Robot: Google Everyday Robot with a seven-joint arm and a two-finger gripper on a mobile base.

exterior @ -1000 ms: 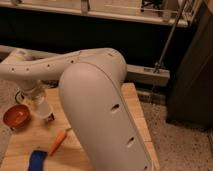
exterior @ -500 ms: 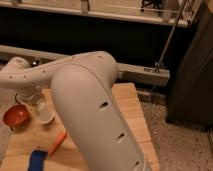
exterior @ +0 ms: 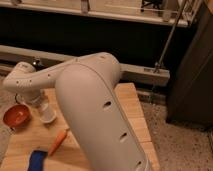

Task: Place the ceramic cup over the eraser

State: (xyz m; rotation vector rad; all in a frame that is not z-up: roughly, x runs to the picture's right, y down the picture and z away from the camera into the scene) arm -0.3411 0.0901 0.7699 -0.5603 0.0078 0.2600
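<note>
My gripper point(exterior: 43, 106) is at the left of the wooden table point(exterior: 130, 107), at the end of the pale arm that fills the middle of the view. It is opening to let go of the ceramic cup point(exterior: 46, 115), a small white cup that is below the wrist. The eraser is hidden from view, and I cannot tell whether it lies under the cup or behind the arm.
A red-orange bowl point(exterior: 15, 116) sits left of the cup. An orange carrot point(exterior: 59, 141) lies in front of the cup, and a blue cloth-like item point(exterior: 37, 160) lies at the near edge. The arm's large link point(exterior: 100, 125) covers the table's middle.
The gripper and the cup have moved slightly right and toward the near side, and lower over the table. The arm's big link is in about the same place.
</note>
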